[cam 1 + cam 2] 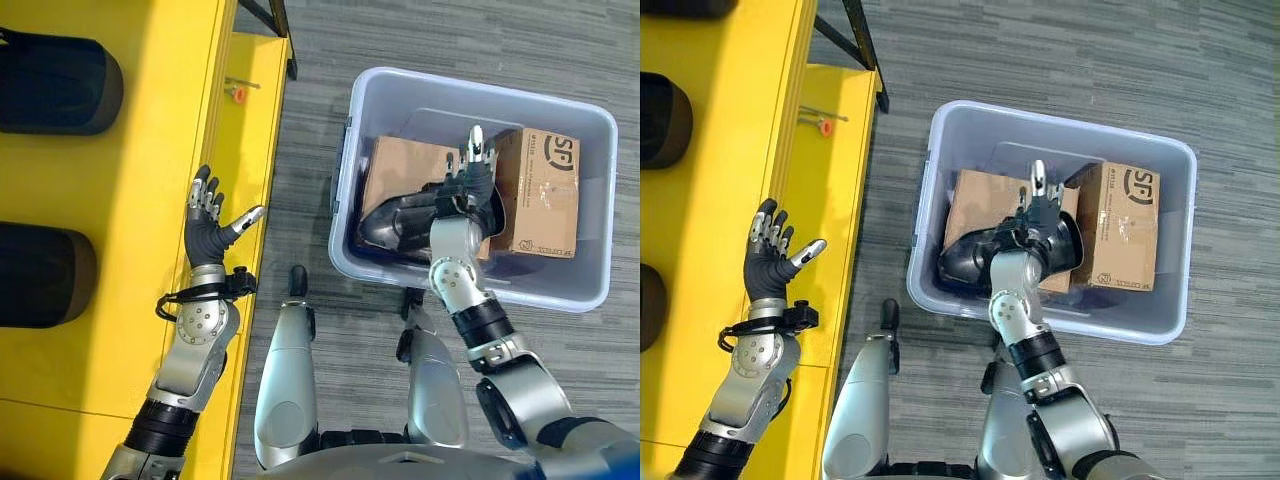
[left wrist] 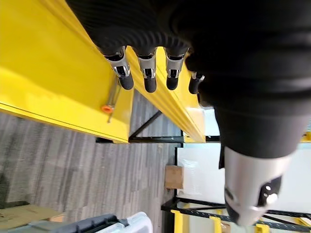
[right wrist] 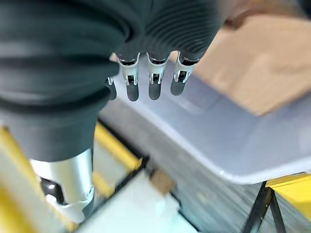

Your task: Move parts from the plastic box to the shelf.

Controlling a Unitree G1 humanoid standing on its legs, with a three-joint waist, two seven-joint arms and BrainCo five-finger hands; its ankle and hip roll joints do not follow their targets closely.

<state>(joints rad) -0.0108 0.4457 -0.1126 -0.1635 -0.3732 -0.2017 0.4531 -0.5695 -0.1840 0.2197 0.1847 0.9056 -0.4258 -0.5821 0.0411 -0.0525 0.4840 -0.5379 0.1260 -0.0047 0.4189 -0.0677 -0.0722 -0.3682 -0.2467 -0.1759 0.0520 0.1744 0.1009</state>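
Right hand (image 1: 1043, 222), fingers straight, hovers inside the plastic box (image 1: 958, 130) above cardboard boxes (image 1: 1120, 230); left hand (image 1: 210, 215), fingers spread, empty over the yellow shelf (image 1: 110, 170) edge.

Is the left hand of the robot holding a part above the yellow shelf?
No, the left hand hovers over the yellow shelf with its fingers spread and nothing in it.

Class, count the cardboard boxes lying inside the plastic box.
2. One cardboard box lies at the right end of the plastic box; the other lies left of it, partly under the right hand. More may be hidden.
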